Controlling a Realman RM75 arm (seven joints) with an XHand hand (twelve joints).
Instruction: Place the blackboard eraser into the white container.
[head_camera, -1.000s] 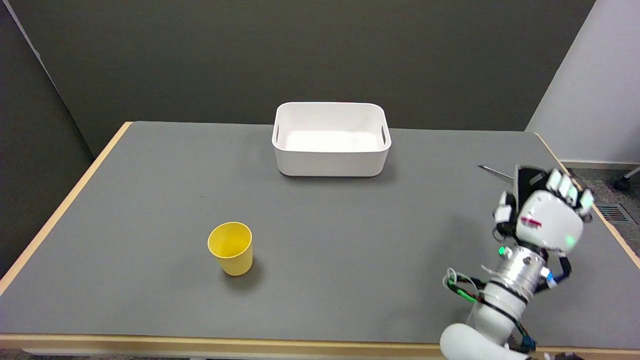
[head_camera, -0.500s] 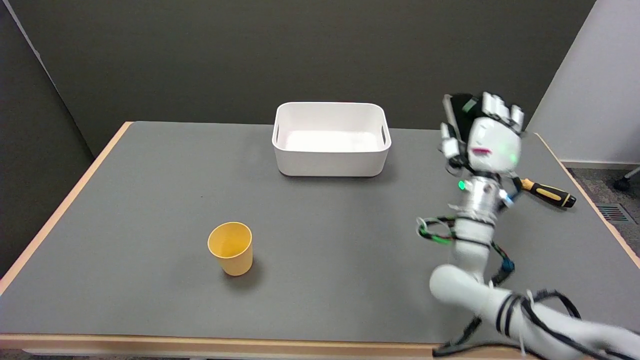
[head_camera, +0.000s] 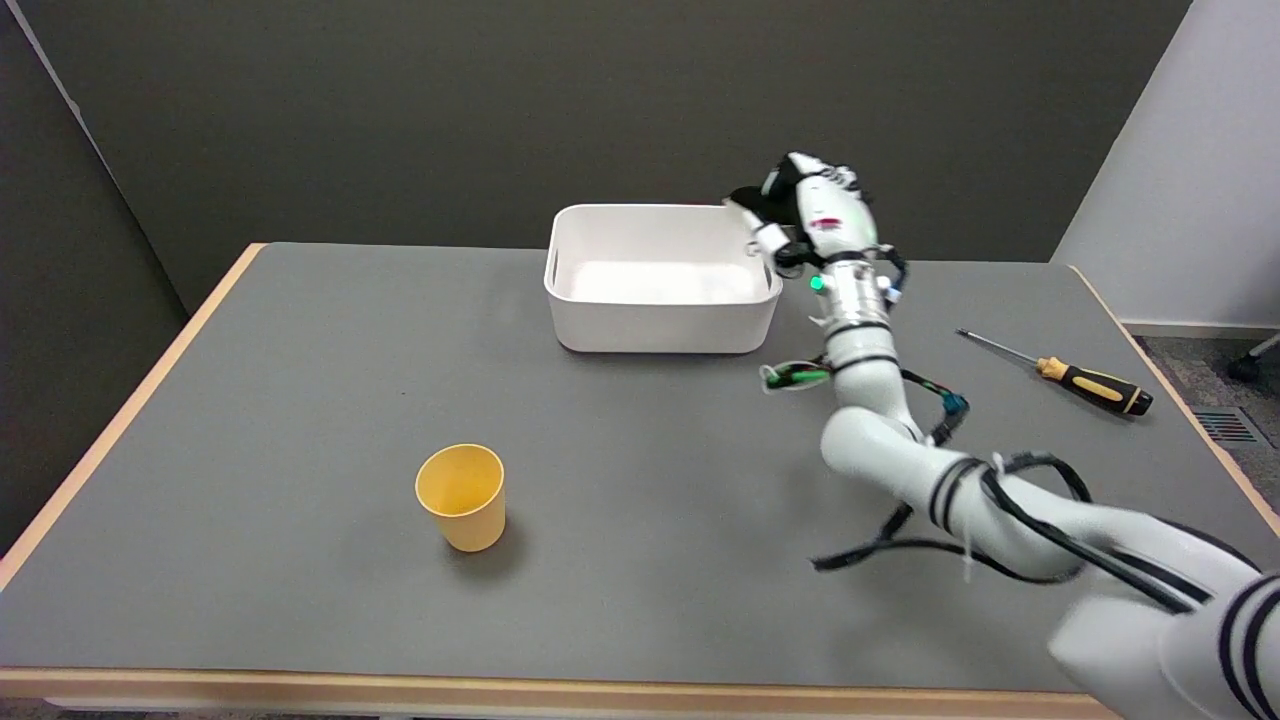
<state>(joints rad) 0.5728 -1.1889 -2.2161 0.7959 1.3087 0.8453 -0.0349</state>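
The white container stands at the far middle of the grey table and looks empty. My right hand hovers in the air just above the container's right rim. It grips the blackboard eraser, a dark block poking out toward the container from between the fingers. Most of the eraser is hidden by the hand. The arm stretches in from the lower right across the table.
A yellow cup stands upright at the near left-middle. A screwdriver with a yellow-and-black handle lies near the table's right edge. Loose cables hang from the forearm above the table surface.
My right hand has risen from the table's right side and swung far left with the eraser, reaching the container's right rim. The screwdriver it covered is now uncovered.
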